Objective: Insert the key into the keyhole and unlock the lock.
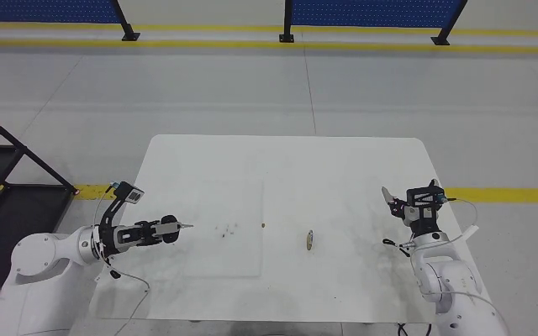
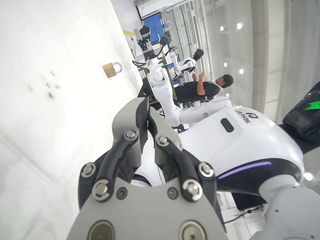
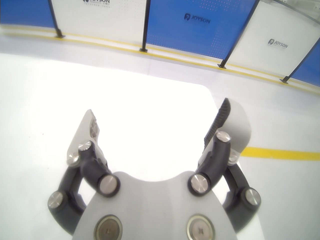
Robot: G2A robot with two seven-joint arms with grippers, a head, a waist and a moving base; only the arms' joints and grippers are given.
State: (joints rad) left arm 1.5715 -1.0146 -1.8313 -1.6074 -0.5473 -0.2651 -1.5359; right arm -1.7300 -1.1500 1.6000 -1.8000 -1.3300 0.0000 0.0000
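A brass padlock (image 1: pixel 309 240) with a silver shackle stands upright on the white table (image 1: pixel 336 168), right of centre; it also appears in the left wrist view (image 2: pixel 111 69). My left gripper (image 1: pixel 178 227) hovers high over the table's left side, pointing at the padlock from well short of it. Its fingers (image 2: pixel 130 116) are shut, with a thin key held between them (image 2: pixel 144 99). A tiny brown object (image 1: pixel 263 225) lies between this gripper and the lock; I cannot tell what it is. My right gripper (image 1: pixel 410 200) stands open near the table's right edge, with nothing between its fingers (image 3: pixel 157 107).
Several dark specks (image 1: pixel 225 228) mark the table just ahead of the left gripper. A faint rectangular mat outline covers the table's middle left. Blue and white fence panels (image 3: pixel 190 18) stand across the floor behind a yellow line.
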